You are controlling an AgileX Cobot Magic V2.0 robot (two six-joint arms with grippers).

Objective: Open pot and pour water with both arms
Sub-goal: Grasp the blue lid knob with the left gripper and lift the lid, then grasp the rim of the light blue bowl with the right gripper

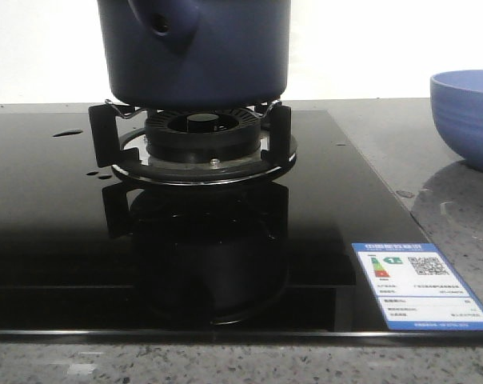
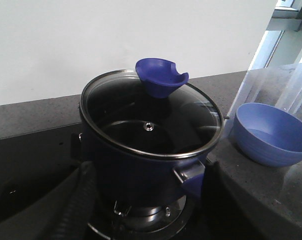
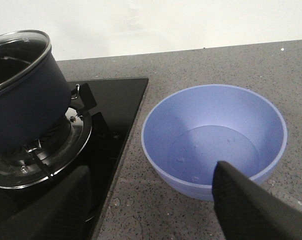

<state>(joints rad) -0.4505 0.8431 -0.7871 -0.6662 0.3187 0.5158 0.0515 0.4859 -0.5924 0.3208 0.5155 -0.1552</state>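
Left wrist view: pot (image 2: 141,160) sits on the burner (image 2: 141,222) w/ glass lid (image 2: 151,120) on, blue knob (image 2: 160,77) at lid's 12 o'clock edge, ahead of the left arm (nearer one for the lid). Left jaws: can't tell. Right gripper (image 3: 151,210) released, over the bowl (image 3: 214,137), pot at its 10 o'clock.

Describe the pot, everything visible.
The pot is large, round and dark navy, with glossy straight sides. It sits upright on the burner grate of a black glass hob, left of a lighter blue bowl. A metal-rimmed glass lid with a blue cup-shaped knob still covers it. One handle stub with a round hole faces the front camera; the same stub shows in the left wrist view. No gripper touches it.
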